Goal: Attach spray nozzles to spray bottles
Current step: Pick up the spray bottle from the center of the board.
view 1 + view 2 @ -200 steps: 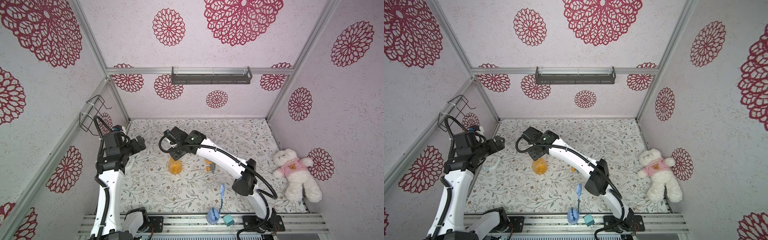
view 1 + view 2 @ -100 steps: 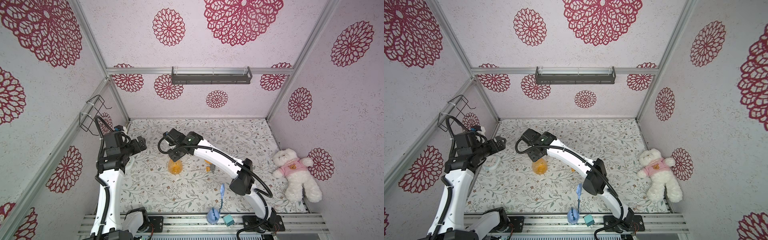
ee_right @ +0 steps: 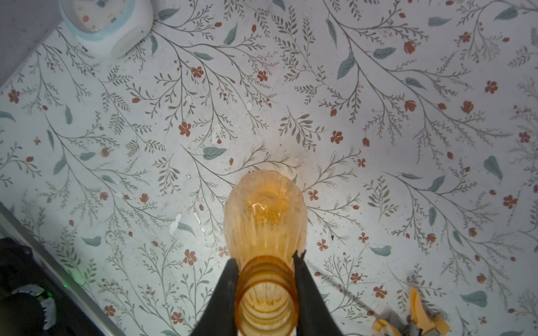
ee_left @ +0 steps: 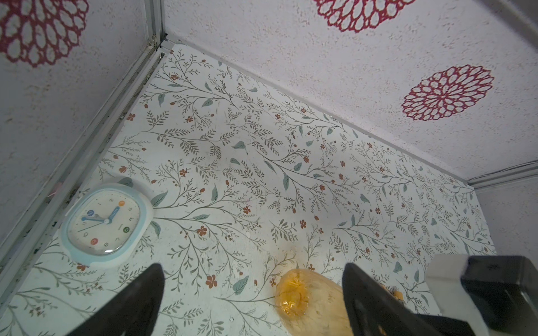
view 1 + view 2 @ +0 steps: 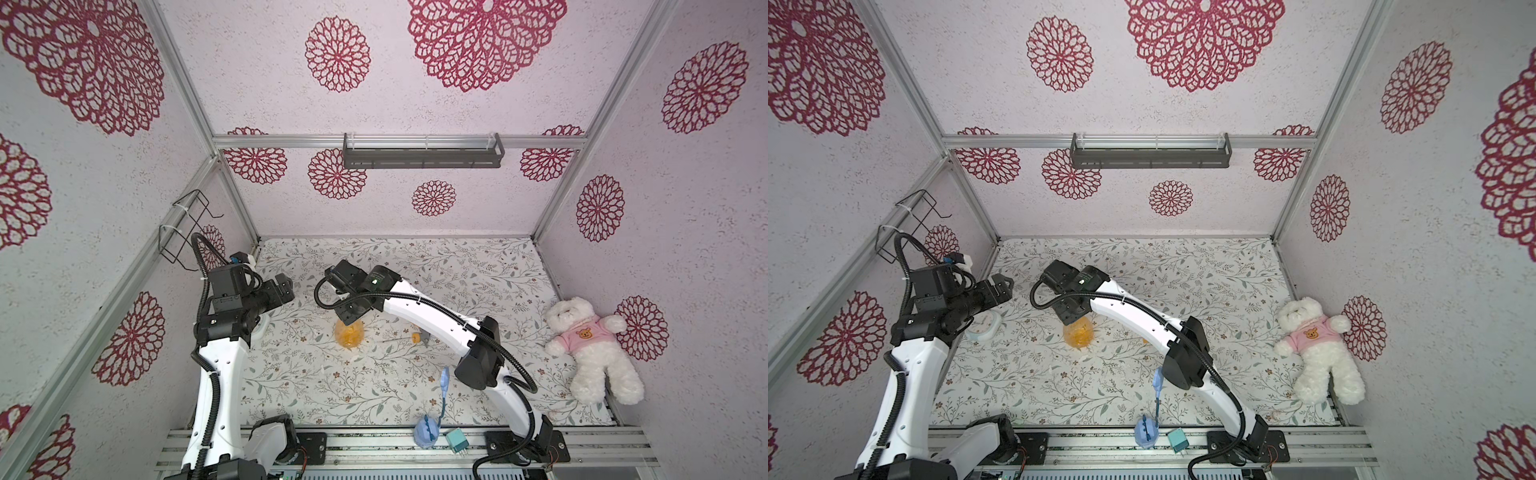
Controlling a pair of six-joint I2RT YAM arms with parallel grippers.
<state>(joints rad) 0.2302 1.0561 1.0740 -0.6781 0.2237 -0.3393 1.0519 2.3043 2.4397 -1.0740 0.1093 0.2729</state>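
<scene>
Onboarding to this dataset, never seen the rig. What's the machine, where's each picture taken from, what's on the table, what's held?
It is a two-armed robot in a walled booth: a left arm and a right arm, each ending in a two-fingered claw. Two pictures look down on the whole scene from overhead and are nearly the same. The other two come from a camera on each arm's wrist.

The right claw is shut on the neck of the orange spray bottle. The left claw is open and holds nothing.

On the flowered table lie the spray nozzle, not yet attached, a clock and a teddy bear. A pale blue long-stemmed object sits at the front edge.
</scene>
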